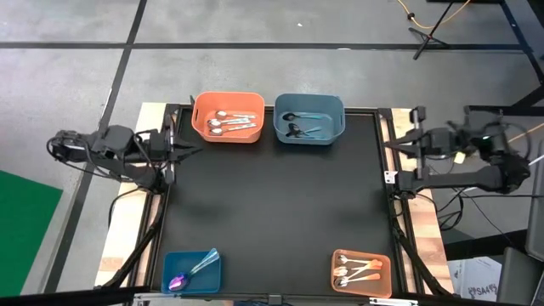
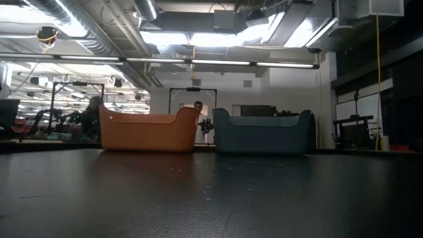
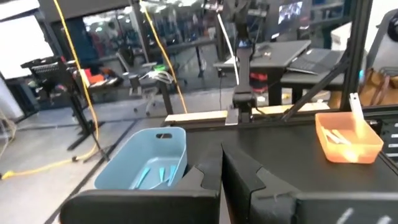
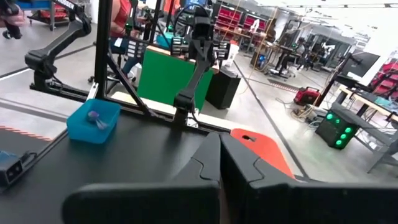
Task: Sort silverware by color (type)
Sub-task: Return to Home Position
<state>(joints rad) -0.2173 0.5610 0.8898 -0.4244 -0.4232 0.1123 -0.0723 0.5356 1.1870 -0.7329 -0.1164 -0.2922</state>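
Note:
The silverware lies sorted in four containers. Plain silver spoons lie in the large orange bin, and black spoons in the large blue bin. Purple-blue spoons with teal handles lie in a small blue tray. Orange-handled spoons lie in a small orange tray. My left gripper hangs shut at the table's left edge, holding nothing. My right gripper hangs shut at the right edge, also holding nothing.
The two large bins stand side by side at the table's far edge; the small trays sit at the near left and near right corners. The black mat between them is bare. People show in the room beyond the table.

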